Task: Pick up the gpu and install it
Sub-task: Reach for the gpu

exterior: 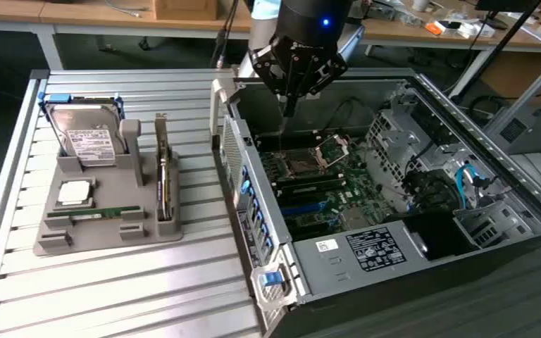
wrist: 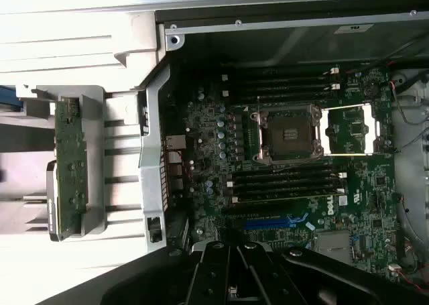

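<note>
The gpu (exterior: 164,177) is a thin flat card standing on edge in a slot of the grey holder (exterior: 92,236), on the side nearest the computer case; in the wrist view the gpu (wrist: 70,164) shows a green component face. My gripper (exterior: 289,105) hangs over the back part of the open case (exterior: 365,253), above the motherboard (exterior: 313,190), well to the exterior view's right of the card. Its fingers are shut together with nothing between them. In the wrist view the gripper (wrist: 231,265) sits over the board near the blue slot (wrist: 268,222).
The holder also carries a silver hard drive (exterior: 87,141), a processor chip (exterior: 75,191) and a green memory stick (exterior: 106,211). The case's rear wall (exterior: 242,190) stands between holder and motherboard. The slatted table (exterior: 110,296) stretches in front; desks with clutter stand behind.
</note>
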Tool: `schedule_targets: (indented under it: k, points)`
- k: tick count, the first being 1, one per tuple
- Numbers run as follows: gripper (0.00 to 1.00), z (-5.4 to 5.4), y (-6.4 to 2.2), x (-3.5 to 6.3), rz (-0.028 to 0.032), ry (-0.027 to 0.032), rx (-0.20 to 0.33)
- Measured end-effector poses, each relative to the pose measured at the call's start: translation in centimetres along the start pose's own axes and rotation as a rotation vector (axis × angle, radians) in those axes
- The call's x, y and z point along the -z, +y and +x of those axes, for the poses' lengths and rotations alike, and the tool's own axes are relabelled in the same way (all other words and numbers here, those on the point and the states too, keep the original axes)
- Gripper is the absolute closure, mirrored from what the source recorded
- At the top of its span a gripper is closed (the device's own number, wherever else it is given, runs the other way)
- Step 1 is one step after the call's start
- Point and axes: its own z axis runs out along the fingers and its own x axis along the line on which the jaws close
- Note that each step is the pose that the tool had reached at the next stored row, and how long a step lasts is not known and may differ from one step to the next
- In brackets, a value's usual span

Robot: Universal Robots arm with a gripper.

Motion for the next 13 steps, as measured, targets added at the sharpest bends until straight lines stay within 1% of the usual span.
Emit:
schedule_targets:
  k: [5,13]
  points:
    - [0.89,0.04,0.0,0.0,0.0001,0.0,0.0]
    - [0.89,0.43,-0.03,0.01,0.0,0.0,0.0]
